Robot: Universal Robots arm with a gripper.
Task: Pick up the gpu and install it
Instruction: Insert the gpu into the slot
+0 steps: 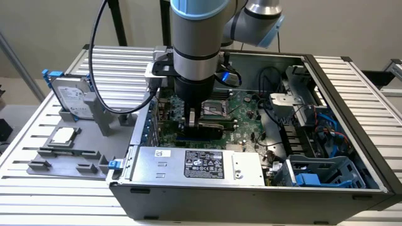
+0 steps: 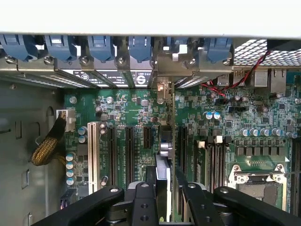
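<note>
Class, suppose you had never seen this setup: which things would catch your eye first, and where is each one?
The big grey robot arm reaches down into the open computer case. Its gripper is shut on the gpu, a thin card held on edge over the slots of the green motherboard. Outside the case, at the exterior view's left, a silver hard drive with blue rails stands in a grey holder.
</note>
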